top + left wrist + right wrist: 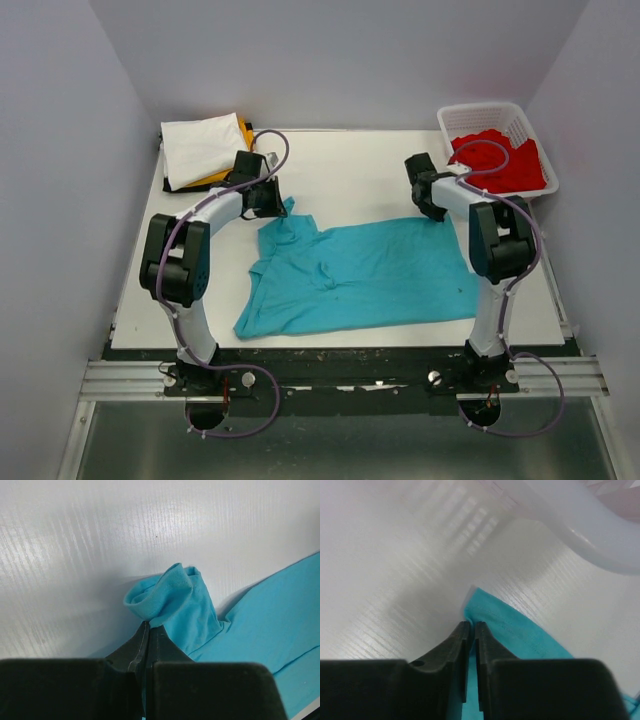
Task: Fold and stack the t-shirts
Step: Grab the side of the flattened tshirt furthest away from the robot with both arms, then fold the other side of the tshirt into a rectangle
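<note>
A teal t-shirt (pixel 370 275) lies spread across the middle of the white table (pixel 350 165), rumpled toward its left end. My left gripper (pixel 272 205) is shut on a bunched sleeve at the shirt's far left corner. In the left wrist view that sleeve (pixel 175 597) rises just past the tips of the left gripper (pixel 148 626). My right gripper (pixel 432 212) is at the shirt's far right corner. In the right wrist view the right gripper (pixel 472 625) has its jaws almost together, with the teal hem (pixel 520 635) pinched between them.
A white lattice basket (pixel 480 110) holding a red t-shirt (pixel 500 165) stands at the back right, close to the right gripper; its rim (pixel 590 535) shows in the right wrist view. A folded white t-shirt (pixel 200 145) lies on an orange-yellow one (pixel 243 135) at the back left.
</note>
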Motion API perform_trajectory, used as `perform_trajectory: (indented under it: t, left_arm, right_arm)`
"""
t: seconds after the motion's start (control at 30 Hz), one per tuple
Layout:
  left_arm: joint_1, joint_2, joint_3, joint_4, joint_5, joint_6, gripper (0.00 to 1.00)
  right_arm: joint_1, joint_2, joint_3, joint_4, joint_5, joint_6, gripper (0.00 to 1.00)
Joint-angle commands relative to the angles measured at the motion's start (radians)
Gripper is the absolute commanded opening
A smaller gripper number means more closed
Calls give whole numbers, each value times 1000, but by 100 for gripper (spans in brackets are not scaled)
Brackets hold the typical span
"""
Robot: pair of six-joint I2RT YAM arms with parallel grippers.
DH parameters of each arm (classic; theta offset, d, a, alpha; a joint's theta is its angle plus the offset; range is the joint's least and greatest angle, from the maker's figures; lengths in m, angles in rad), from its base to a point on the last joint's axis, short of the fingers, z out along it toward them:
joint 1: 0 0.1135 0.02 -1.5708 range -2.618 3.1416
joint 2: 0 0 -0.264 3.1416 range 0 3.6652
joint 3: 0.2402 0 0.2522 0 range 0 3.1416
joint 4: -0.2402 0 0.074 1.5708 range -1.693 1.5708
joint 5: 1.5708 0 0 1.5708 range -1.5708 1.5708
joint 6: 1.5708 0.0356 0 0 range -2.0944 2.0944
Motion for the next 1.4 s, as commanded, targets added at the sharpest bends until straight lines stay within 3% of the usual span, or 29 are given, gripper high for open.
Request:
perform_trajectory:
  t: [0.0,0.07,0.2,0.57,1.0,1.37]
  left_arm:
    - [-6,-55,-11,13,14,47,0]
    - [-9,-72,-23,11,21,60,0]
    - [-45,-128,-59,13,7,94,0]
    - [-139,-310,-225,45,-17,94,0]
    - [-303,-591,-523,82,-263,-54,0]
    - [-338,-897,-733,132,-414,-184,0]
  right_arm:
    - [-6,-24,-48,-21,6,-20,9]
    - [-5,-45,-54,3,-13,-39,1]
    - [-3,-139,-113,90,-51,-94,1]
    - [70,-377,-324,111,-45,-125,1]
    - [119,-609,-489,52,-36,-104,1]
    - [119,-734,-552,-29,35,-86,1]
